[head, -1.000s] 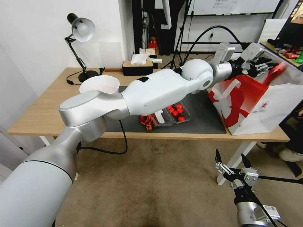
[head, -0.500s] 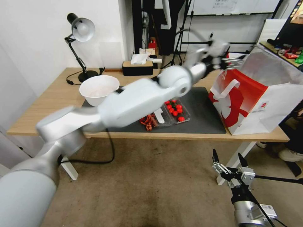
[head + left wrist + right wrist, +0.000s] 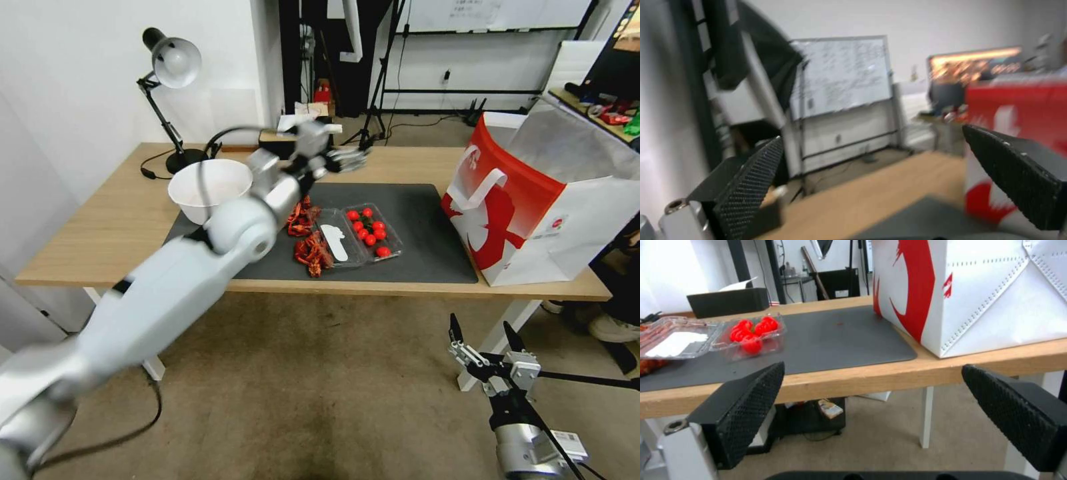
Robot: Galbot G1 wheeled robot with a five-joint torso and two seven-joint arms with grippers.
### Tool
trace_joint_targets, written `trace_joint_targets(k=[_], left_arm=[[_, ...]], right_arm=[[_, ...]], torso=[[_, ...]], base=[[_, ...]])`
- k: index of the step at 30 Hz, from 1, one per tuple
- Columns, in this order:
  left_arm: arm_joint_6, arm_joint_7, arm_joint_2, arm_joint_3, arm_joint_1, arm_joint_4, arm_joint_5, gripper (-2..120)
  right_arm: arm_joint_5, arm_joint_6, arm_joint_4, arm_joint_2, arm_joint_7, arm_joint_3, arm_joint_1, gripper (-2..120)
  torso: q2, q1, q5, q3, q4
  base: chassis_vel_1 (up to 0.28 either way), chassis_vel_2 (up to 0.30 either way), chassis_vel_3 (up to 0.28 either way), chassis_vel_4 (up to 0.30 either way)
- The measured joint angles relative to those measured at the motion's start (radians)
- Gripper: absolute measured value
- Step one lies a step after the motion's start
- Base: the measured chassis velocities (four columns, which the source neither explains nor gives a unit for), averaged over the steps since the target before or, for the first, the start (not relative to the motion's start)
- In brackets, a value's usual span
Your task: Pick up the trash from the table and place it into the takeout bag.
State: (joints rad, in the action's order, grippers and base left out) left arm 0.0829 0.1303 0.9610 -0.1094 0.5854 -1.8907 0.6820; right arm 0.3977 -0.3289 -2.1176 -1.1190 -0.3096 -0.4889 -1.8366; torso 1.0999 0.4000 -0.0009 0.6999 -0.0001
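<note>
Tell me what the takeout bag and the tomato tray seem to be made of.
Takeout bag: looks like matte paper, with crisp folds, perforated crease lines and a greyish lining, possibly foil. Tomato tray: thin clear glossy plastic, as the tomatoes show through its walls.

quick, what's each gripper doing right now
Left gripper: open, holding nothing, above the table beyond the white bowl.
Right gripper: open, empty, low in front of the table.
</note>
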Motion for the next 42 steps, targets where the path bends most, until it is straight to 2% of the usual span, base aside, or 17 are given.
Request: trace_joint_targets(k=[1,3,5,6,8,9,11,12,15,20,22,23,30,42], left_arm=[[0.0,0.003,-0.014,0.06,0.088,-0.031,-0.048,100],[-0.001,0.005,-0.021,0.086,0.126,-0.044,-0.064,100],[-0.012,0.032,-0.034,0.173,0.244,-0.082,-0.104,100],[-0.012,0.032,-0.034,0.173,0.244,-0.082,-0.104,100],[-0.038,0.068,-0.025,0.233,0.342,-0.109,-0.139,100],[-0.038,0.068,-0.025,0.233,0.342,-0.109,-0.139,100],[-0.047,0.099,0.003,0.299,0.467,-0.143,-0.211,100],[-0.047,0.099,0.003,0.299,0.467,-0.143,-0.211,100],[-0.051,0.126,0.028,0.369,0.603,-0.185,-0.288,100],[-0.066,0.138,0.041,0.423,0.7,-0.214,-0.323,100],[-0.098,0.142,0.065,0.518,0.923,-0.27,-0.353,100],[-0.105,0.142,0.072,0.529,0.958,-0.274,-0.359,100],[-0.119,0.149,0.111,0.528,1.067,-0.281,-0.389,100],[-0.133,0.15,0.117,0.541,1.1,-0.271,-0.379,100]], right_arm=[[0.0,0.006,-0.003,0.002,-0.002,0.0,0.001,100],[0.0,0.009,-0.005,0.003,-0.002,0.0,0.002,100],[0.001,0.016,-0.011,0.008,-0.005,-0.001,0.006,100],[0.001,0.016,-0.011,0.008,-0.005,-0.001,0.006,100],[0.001,0.022,-0.019,0.008,-0.005,-0.001,0.009,100],[0.001,0.022,-0.019,0.008,-0.005,-0.001,0.009,100],[-0.002,0.029,-0.027,0.004,-0.005,0.002,0.01,100],[-0.002,0.029,-0.027,0.004,-0.005,0.002,0.01,100],[-0.006,0.033,-0.035,0.003,-0.005,0.004,0.009,100],[-0.008,0.035,-0.044,0.004,-0.005,0.004,0.004,100],[-0.009,0.035,-0.055,0.012,0.006,-0.003,-0.004,100],[-0.007,0.035,-0.056,0.014,0.012,-0.004,-0.004,100],[0.032,0.025,-0.047,0.029,0.078,-0.014,0.006,100],[0.043,0.042,-0.047,0.052,0.126,-0.023,0.031,100]], torso=[[0.0,0.0,0.0005,0.0,0.0001],[0.0,0.0,0.0008,0.0,0.0001],[0.0,0.0,0.0007,0.0,0.0003],[0.0,0.0,0.0007,0.0,0.0003],[0.0,0.0,0.0008,0.0,0.0],[0.0,0.0,0.0008,0.0,0.0],[0.0,0.0,0.0007,0.0,0.0],[0.0,0.0,0.0007,0.0,0.0],[0.0,0.0,0.0007,0.0,0.0001],[0.0,0.0,0.0008,0.0,0.0],[0.0,0.0,0.0009,0.0,0.0003],[0.0,0.0,0.0009,0.0,0.0],[0.0,0.0,0.0009,0.0,0.0],[0.0,0.0,0.0009,0.0,0.0]], base=[[0.0,0.0,0.0,0.0],[0.0,0.0,0.0,0.0],[0.0,0.0,0.0,0.0],[0.0,0.0,0.0,0.0],[0.0,0.0,0.0,0.0],[0.0,0.0,0.0,0.0],[0.0,0.0,0.0,0.0],[0.0,0.0,0.0,0.0],[0.0,0.0,0.0,0.0],[0.0,0.0,0.0,0.0],[0.0,0.0,0.0,0.0],[0.0,0.0,0.0,0.0],[0.0,0.0,0.0,0.0],[0.0,0.0,0.0,0.0]])
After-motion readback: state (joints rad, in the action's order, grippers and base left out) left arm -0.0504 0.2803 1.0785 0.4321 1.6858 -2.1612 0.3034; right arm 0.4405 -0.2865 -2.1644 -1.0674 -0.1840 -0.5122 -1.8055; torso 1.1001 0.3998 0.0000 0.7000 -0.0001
